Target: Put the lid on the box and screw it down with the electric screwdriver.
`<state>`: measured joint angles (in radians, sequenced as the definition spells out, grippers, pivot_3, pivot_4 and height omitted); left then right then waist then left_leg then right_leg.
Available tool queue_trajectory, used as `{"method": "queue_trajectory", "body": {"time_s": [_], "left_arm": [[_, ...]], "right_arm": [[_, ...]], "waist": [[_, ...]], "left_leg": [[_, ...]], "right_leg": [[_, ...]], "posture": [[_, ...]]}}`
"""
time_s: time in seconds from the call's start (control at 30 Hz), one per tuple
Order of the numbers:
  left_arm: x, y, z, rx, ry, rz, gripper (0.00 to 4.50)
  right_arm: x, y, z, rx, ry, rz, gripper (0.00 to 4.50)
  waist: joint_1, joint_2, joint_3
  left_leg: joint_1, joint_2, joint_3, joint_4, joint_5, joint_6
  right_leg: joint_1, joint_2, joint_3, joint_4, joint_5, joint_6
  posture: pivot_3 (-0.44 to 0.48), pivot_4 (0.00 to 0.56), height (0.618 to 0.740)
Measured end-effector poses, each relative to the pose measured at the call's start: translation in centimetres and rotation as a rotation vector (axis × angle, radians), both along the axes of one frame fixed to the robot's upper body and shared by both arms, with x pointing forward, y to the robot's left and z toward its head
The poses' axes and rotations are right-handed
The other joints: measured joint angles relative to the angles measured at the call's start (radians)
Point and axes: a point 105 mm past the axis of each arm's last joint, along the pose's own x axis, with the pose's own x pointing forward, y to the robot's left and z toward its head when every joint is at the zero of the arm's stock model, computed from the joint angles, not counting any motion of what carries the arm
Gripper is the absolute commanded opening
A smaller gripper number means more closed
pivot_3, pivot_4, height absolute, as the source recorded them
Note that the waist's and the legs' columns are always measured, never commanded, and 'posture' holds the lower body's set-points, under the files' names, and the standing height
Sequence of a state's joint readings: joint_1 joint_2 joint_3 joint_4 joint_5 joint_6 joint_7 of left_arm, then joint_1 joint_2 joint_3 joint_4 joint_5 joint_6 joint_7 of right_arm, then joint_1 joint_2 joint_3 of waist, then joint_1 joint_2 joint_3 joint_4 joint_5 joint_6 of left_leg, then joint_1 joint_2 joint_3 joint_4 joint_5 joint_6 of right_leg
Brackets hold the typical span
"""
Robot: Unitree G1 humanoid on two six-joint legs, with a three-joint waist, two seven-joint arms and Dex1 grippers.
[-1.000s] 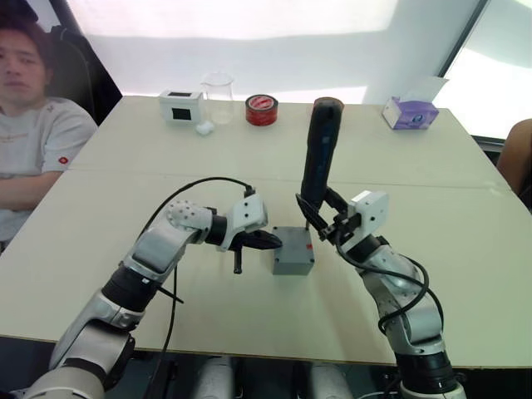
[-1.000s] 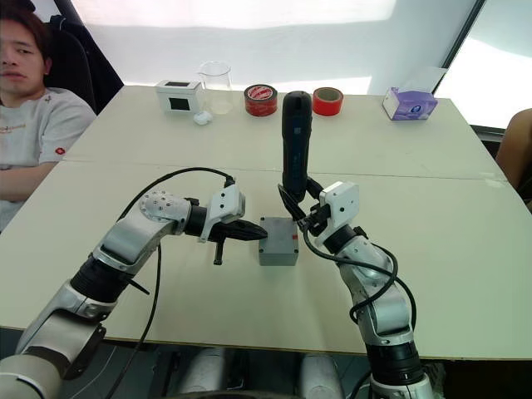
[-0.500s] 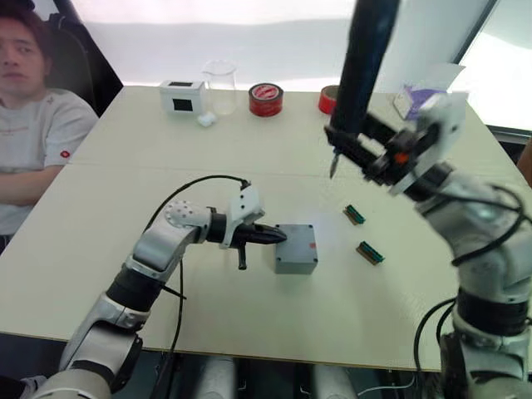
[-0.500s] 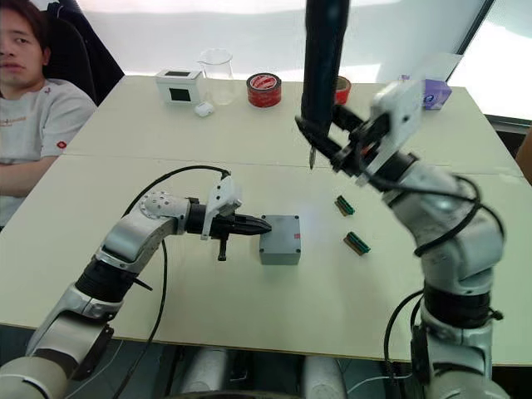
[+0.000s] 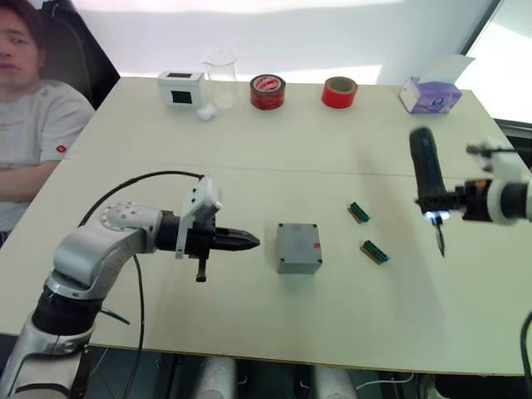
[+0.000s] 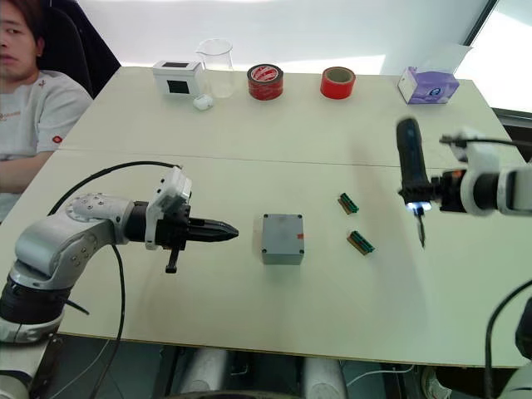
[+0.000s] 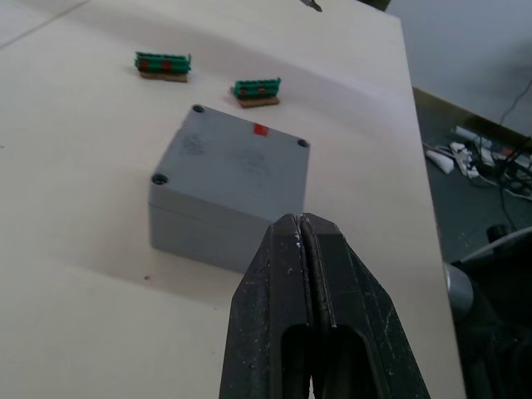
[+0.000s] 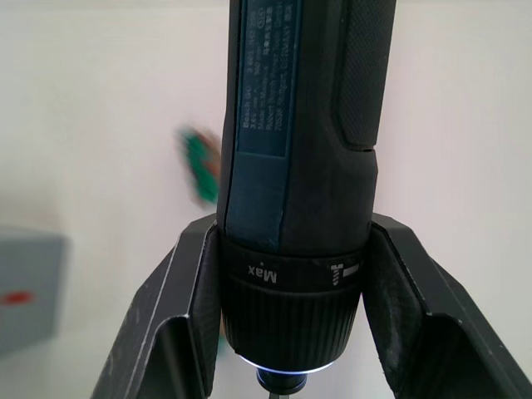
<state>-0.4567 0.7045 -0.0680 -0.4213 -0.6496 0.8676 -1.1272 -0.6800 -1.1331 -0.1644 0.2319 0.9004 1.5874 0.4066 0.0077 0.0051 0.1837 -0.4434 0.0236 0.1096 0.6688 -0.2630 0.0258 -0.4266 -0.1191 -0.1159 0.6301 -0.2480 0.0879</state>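
The grey box (image 5: 298,247) sits mid-table with the lid (image 7: 237,158) on top of it; dark screw heads show at the lid's corners and a small red mark on its top. My left gripper (image 5: 249,242) is shut and empty, its tips pointing at the box from the left with a gap between. At the far right my right gripper (image 5: 447,203) is shut on the electric screwdriver (image 5: 426,173), which is held above the table. The tool stands nearly upright with its bit down and its tip light on. The fingers (image 8: 179,324) clamp the tool's collar.
Two green terminal blocks (image 5: 358,213) (image 5: 374,251) lie between box and screwdriver. Along the far edge stand a white box with a black screen (image 5: 180,86), a beaker (image 5: 218,81), two red tape rolls (image 5: 268,90) (image 5: 338,91) and a tissue box (image 5: 431,94). A person (image 5: 33,108) sits at left.
My right arm lifted the screwdriver off the box, then swung it far right and lower. My left gripper drew back left from the box. The camera view has shifted.
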Motion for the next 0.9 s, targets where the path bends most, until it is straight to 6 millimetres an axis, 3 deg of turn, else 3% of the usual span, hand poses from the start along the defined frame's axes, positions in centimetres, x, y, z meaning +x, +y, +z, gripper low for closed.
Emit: {"method": "queue_trajectory", "body": {"time_s": [0.13,0.4,0.47,0.5,0.57,0.63,0.8,0.9], "left_arm": [[-0.4,-0.6,-0.1,-0.026,0.011,0.004,0.00],[-0.4,-0.9,-1.1,-0.035,0.050,0.046,0.00],[-0.3,-0.8,-1.2,-0.033,0.050,0.051,0.00],[-0.3,-0.8,-1.2,-0.034,0.050,0.053,0.00],[-0.1,-0.8,-1.2,-0.035,0.053,0.057,0.00],[0.0,-0.7,-1.3,-0.035,0.057,0.062,0.00],[0.5,-0.2,-1.4,-0.028,0.061,0.079,0.00],[1.1,0.5,-1.3,-0.015,0.062,0.103,0.00]], "right_arm": [[-0.1,-1.2,-1.8,-0.070,0.060,-0.001,1.80],[-0.4,-1.7,-4.1,-0.098,0.127,0.024,1.80],[-0.5,-1.9,-4.6,-0.109,0.136,0.026,2.80],[-0.5,-2.0,-4.8,-0.115,0.133,0.032,2.97],[-0.5,-2.1,-4.8,-0.136,0.121,0.040,3.89],[-0.4,-2.2,-4.7,-0.149,0.106,0.048,4.44],[-0.1,-2.5,-4.8,-0.203,0.056,0.044,4.44],[0.7,-2.4,-3.5,-0.205,-0.043,0.041,4.44]], "waist": [[-0.005,0.002,0.000],[0.006,0.001,0.000],[0.009,0.001,0.000],[0.008,0.001,0.000],[0.005,0.001,0.000],[0.005,0.001,0.000],[0.005,0.001,0.000],[0.005,0.001,0.000]], "left_leg": [[0.001,0.002,0.000,0.000,0.001,-0.001],[0.001,0.002,0.000,0.000,0.003,-0.004],[0.001,0.002,0.000,0.001,0.003,-0.004],[0.001,0.001,0.000,0.001,0.003,-0.004],[0.001,0.002,0.000,0.001,0.003,-0.004],[0.001,0.002,0.000,0.002,0.003,-0.004],[0.001,0.003,0.000,0.006,0.003,-0.004],[0.000,0.003,0.000,0.009,0.003,-0.004]], "right_leg": [[0.000,0.002,0.001,0.002,0.000,0.000],[0.000,0.002,0.001,0.002,0.000,0.000],[0.000,0.002,0.000,0.002,0.000,0.000],[0.000,0.002,0.000,0.002,0.000,0.001],[0.001,0.002,0.000,0.002,0.000,0.001],[0.001,0.002,0.000,0.002,0.000,0.001],[0.001,0.003,0.000,0.004,0.000,0.001],[0.001,0.003,0.000,0.005,0.000,0.001]], "posture": [[0.000,0.150,0.715],[0.000,0.150,0.715],[0.000,0.150,0.715],[0.000,0.150,0.715],[0.000,0.150,0.715],[0.000,0.150,0.715],[0.000,0.150,0.715],[0.000,0.150,0.715]]}}
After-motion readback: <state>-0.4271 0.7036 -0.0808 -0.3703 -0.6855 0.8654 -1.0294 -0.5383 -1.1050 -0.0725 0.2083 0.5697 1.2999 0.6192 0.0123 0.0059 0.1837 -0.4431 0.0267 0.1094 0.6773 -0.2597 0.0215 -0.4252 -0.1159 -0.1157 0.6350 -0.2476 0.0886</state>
